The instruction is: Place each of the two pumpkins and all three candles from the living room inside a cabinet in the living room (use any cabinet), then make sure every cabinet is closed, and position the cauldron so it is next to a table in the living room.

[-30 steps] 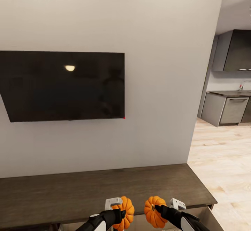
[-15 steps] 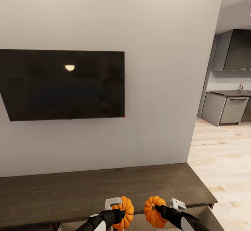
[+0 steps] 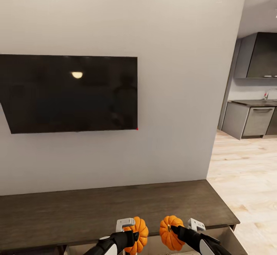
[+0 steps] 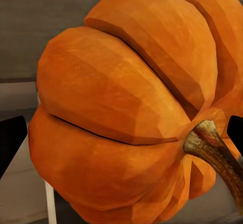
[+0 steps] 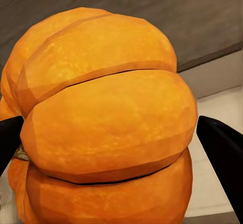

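Note:
Each gripper holds one bright-orange ribbed pumpkin just above the front edge of the long dark-brown cabinet point(image 3: 115, 207). My left gripper point(image 3: 132, 232) is shut on the left pumpkin point(image 3: 141, 229), whose stem point(image 4: 212, 145) shows close up beside its body point(image 4: 111, 107). My right gripper point(image 3: 177, 232) is shut on the right pumpkin point(image 3: 167, 234), seen large point(image 5: 106, 133) between dark fingertips point(image 5: 223, 153). Below them a cabinet front is pulled out, showing its pale beige inside point(image 3: 227, 239). The candles, the cauldron and the coffee table are out of view.
A black wall-mounted TV point(image 3: 69, 93) hangs above the cabinet on a grey wall. To the right, light wooden floor point(image 3: 242, 178) leads to a kitchen with grey cupboards point(image 3: 254, 122).
The camera has tilted down a trifle. Both grippers and their pumpkins keep their places.

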Available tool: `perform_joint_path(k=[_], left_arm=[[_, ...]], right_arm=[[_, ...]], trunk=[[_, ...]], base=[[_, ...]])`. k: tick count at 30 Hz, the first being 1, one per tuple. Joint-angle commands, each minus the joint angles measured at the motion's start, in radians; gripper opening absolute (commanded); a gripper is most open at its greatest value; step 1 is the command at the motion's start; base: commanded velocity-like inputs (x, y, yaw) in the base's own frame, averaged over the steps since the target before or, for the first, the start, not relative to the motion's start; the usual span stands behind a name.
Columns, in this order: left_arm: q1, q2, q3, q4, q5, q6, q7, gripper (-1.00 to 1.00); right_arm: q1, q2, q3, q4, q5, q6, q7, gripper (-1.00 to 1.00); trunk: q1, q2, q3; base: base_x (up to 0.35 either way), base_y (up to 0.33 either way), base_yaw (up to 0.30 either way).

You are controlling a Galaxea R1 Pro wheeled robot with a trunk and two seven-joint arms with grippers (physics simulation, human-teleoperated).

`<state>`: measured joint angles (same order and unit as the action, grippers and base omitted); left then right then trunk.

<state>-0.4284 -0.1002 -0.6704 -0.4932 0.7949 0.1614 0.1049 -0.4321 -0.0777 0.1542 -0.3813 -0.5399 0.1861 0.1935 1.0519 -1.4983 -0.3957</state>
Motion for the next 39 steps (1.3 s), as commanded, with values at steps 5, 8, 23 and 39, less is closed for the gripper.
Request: perform_joint_path(k=[5, 8, 23, 39], left_arm=[[-0.001, 0.001, -0.008, -0.002, 0.006, 0.002, 0.009, -1.0], [-0.001, 0.0, -0.007, -0.002, 0.005, 0.001, 0.009, -1.0], [-0.001, 0.001, -0.002, -0.002, 0.003, 0.0, 0.009, -1.0], [-0.001, 0.002, -0.007, -0.002, 0.001, 0.0, 0.016, -1.0]], right_arm=[[0.0, -0.001, 0.004, -0.003, -0.007, 0.004, -0.003, -1.0], [0.0, -0.002, 0.003, -0.003, -0.008, 0.005, -0.007, -1.0], [0.0, -0.005, -0.103, -0.001, -0.051, 0.008, -0.007, -1.0], [0.0, -0.005, -0.104, -0.001, -0.051, 0.012, -0.003, -1.0]], trunk=[[0.0, -0.001, -0.001], [0.0, -0.001, -0.001], [0.0, -0.001, -0.001], [0.0, -0.001, 0.004]], base=[[-0.101, -0.018, 0.0], [-0.033, -0.009, 0.0], [-0.002, -0.001, -0.017], [0.0, -0.026, -0.054]])
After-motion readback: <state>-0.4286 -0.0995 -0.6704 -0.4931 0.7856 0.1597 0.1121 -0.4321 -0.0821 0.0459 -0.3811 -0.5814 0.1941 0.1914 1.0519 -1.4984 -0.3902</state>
